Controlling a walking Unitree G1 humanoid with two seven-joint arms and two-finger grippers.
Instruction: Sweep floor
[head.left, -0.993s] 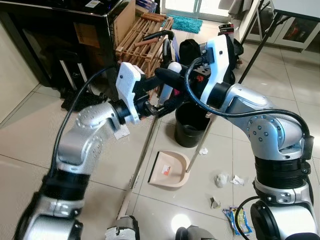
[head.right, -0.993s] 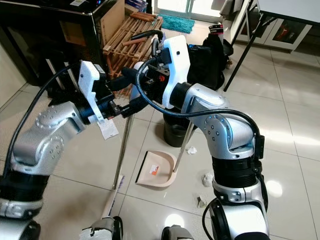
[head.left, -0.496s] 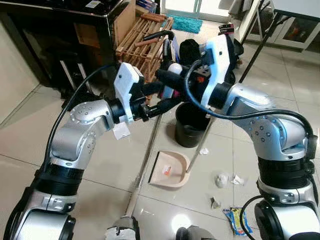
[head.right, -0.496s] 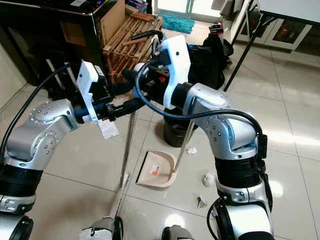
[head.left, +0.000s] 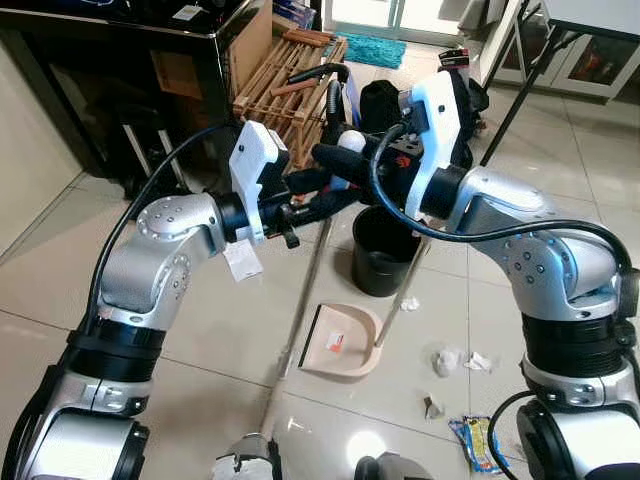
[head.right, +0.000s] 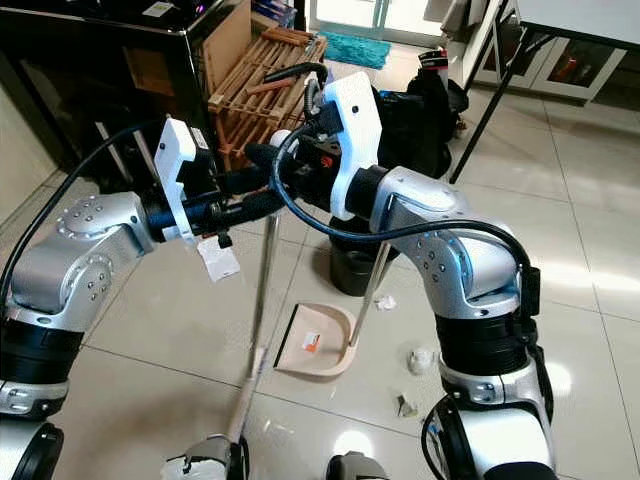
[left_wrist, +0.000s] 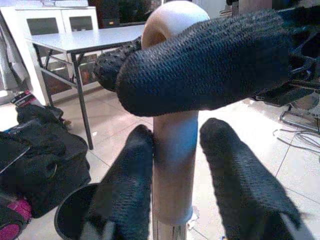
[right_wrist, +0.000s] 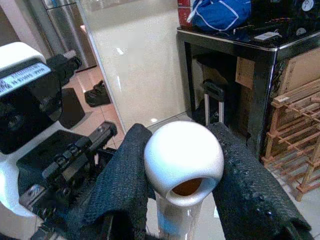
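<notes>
A broom (head.left: 300, 315), likely light and stiff, is gripped at its smooth rounded top by the right gripper (right_wrist: 182, 172), with the left gripper (left_wrist: 172, 165) clamped just below.

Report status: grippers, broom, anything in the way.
Left gripper and right gripper both shut on broom handle near its knob. Broom head low at robot's feet. Dustpan and black bin ahead; litter on tiles right.

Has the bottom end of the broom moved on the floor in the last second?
Yes. The broom's lower end has swung right, closer to the dustpan.
</notes>
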